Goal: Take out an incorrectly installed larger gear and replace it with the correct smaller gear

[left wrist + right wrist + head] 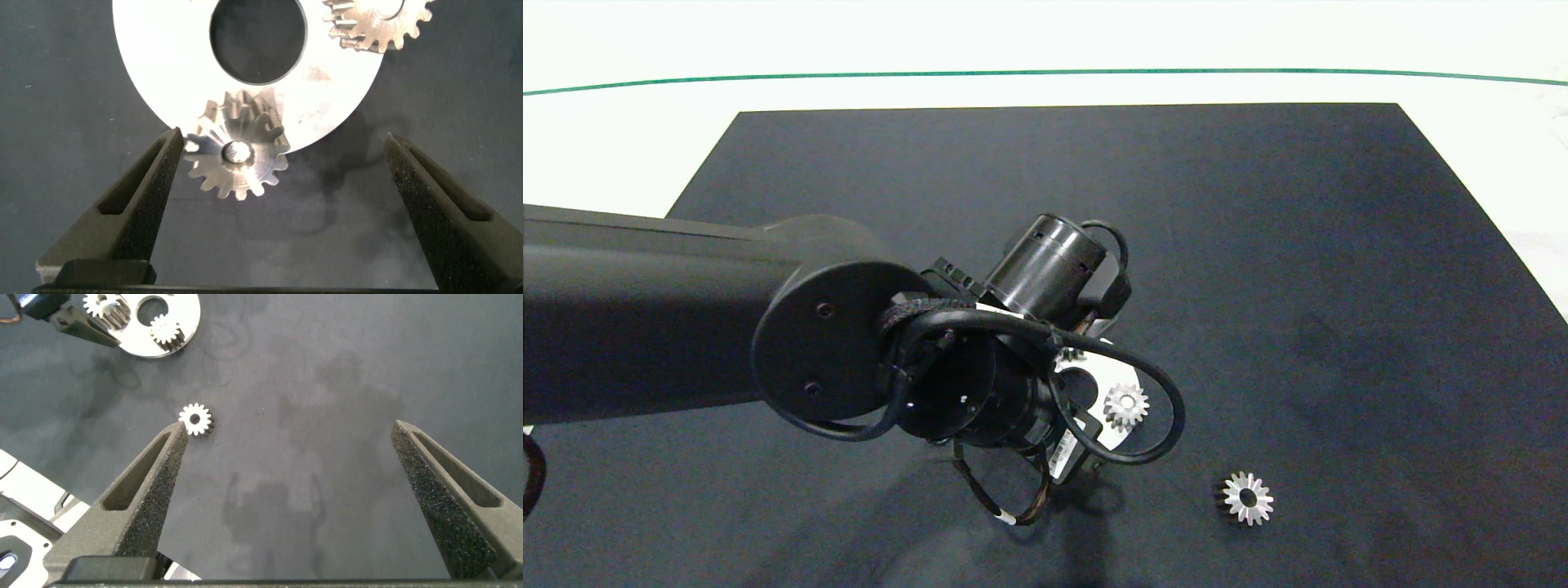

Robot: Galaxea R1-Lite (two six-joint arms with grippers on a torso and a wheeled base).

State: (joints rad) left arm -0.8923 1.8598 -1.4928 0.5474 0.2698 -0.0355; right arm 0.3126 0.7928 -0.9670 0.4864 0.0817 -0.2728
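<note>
The larger gear, with long pointed teeth and a wide centre hole, lies loose on the black mat, right of and nearer than the round silver plate. A smaller gear sits on a pin at the plate's rim. My left gripper is open around it, and one finger almost touches its teeth. The head view hides these fingers under the left wrist. A second small gear sits on the plate. My right gripper hangs open over bare mat, outside the head view.
The plate has a large round centre hole. Part of another small gear shows behind the wrist cable. The black mat lies on a white table, and a green line runs across the table's far side.
</note>
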